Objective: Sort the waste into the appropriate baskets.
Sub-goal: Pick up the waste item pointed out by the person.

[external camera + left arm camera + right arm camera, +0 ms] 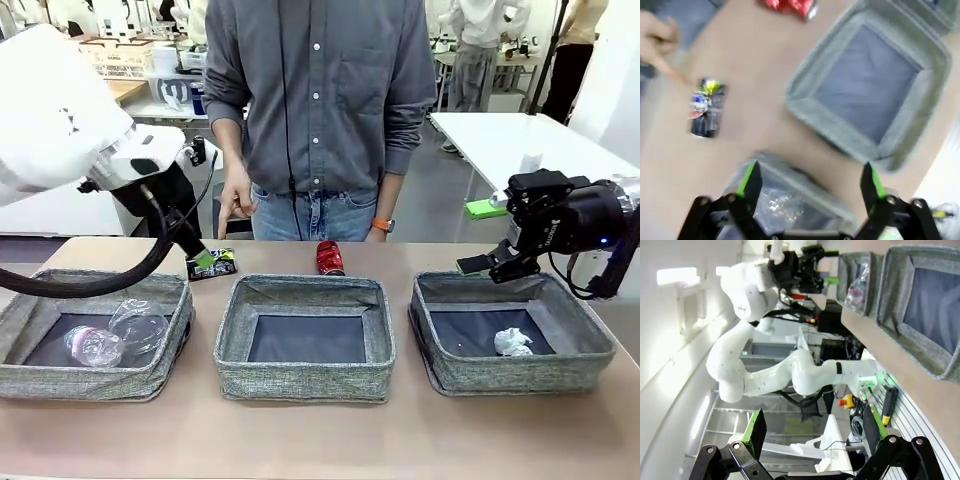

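Bottle [92, 345] and cup [140, 320] lie in the left basket [100, 380] on the tabletop [320, 430], and a paper ball [514, 342] rests in the right basket [520, 375]. A red can [329, 258] sits on the far side of the middle basket [300, 378], and a black packet [707, 107] lies beyond the left one. Both claws hang wide open and empty, the left claw [810, 175] over the left basket's far edge, the right claw [815, 422] above the right basket's far left corner.

Tan table [320, 440], person in a grey button shirt [320, 90] and blue jeans [320, 215] at its far side, orange wristband [383, 225]; white table [520, 135] behind; red push button [842, 401] on a yellow base
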Available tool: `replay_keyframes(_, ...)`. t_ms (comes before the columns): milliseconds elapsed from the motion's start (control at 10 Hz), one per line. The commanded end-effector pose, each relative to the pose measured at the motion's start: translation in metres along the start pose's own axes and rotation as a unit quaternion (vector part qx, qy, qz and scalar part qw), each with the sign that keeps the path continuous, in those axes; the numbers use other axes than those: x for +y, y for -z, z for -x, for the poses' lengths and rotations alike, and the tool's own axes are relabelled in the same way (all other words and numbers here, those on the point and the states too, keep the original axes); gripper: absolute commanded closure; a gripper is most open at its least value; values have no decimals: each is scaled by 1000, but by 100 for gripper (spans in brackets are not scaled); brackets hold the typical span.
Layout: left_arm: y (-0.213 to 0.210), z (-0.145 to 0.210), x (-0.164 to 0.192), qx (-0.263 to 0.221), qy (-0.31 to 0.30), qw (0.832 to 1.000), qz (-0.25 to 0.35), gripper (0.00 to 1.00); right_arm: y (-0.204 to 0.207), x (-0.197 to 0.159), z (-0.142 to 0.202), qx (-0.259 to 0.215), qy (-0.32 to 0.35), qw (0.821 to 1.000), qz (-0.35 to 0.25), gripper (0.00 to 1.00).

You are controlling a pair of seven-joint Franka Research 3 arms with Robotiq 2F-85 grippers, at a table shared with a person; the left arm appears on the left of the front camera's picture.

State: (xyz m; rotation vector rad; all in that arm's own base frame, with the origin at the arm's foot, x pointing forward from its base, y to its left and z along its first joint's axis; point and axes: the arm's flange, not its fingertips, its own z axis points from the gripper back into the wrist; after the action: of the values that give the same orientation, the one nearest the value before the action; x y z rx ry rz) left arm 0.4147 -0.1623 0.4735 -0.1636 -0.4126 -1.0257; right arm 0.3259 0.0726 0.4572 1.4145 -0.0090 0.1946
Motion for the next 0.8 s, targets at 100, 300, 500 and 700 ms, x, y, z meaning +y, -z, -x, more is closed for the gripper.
replay_keyframes(100,-7,15,16,34,132,954,-265,1,-1,2,0,-1,-10,1000,-6,0)
replay_keyframes(300,-10,2,11,30,115,985,-127,1,-1,2,0,-1,-10,1000,-6,0)
replay_keyframes(500,-10,2,11,30,115,985,-127,1,-1,2,0,-1,-10,1000,-6,0)
replay_keyframes(700,-10,2,11,30,115,985,-127,1,-1,2,0,-1,-10,1000,-6,0)
